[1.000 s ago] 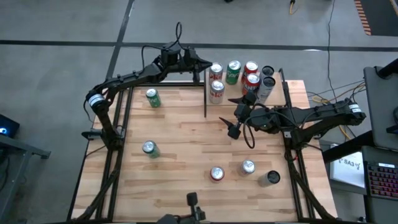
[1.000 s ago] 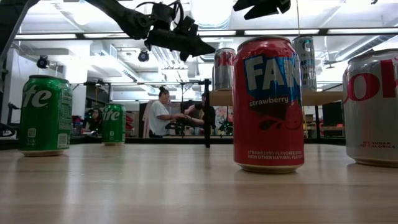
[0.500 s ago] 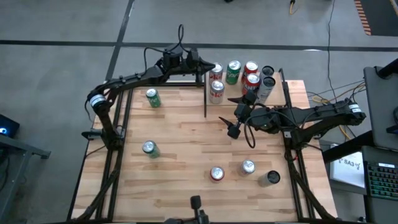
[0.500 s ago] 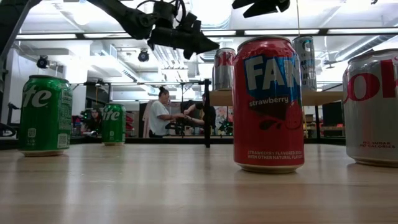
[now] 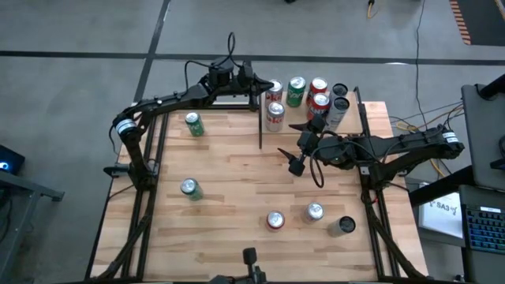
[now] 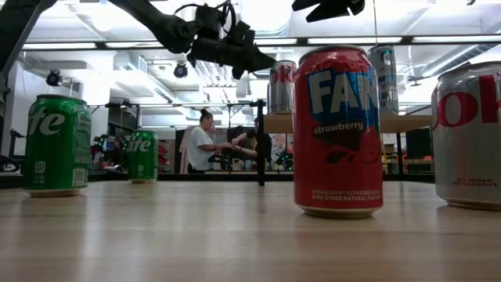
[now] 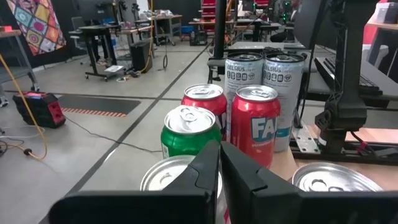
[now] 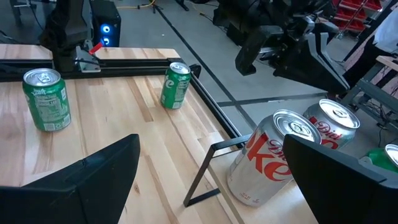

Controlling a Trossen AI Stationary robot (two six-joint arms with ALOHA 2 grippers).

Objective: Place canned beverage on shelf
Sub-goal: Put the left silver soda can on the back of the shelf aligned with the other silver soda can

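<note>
The left jaws (image 5: pixel 264 82) are pressed together, two dark blunt fingers meeting in a thin seam, and they hold nothing. They hover at the shelf's (image 5: pixel 351 110) far left corner, just beside a silver can (image 5: pixel 274 89) with a red label. Ahead of them the left wrist view shows smooth metal cylinders standing upright: a green can (image 7: pixel 189 129), a red Fanta can (image 7: pixel 255 132) and two tall, slim pale cans (image 7: pixel 283 93) behind.

The right jaws (image 5: pixel 298 146) are spread wide and empty, poised over the counter (image 5: pixel 221 181) of striped pale wood, near the shelf's thin black post (image 5: pixel 260 118). Just past them a Coke can (image 5: pixel 274 116) stands upright on the plain light board, silver with red lettering.

Loose cans stand well apart from both jaws on the counter: two green ones (image 5: pixel 193 124) on the left and three nearer the front edge (image 5: pixel 274 220).
</note>
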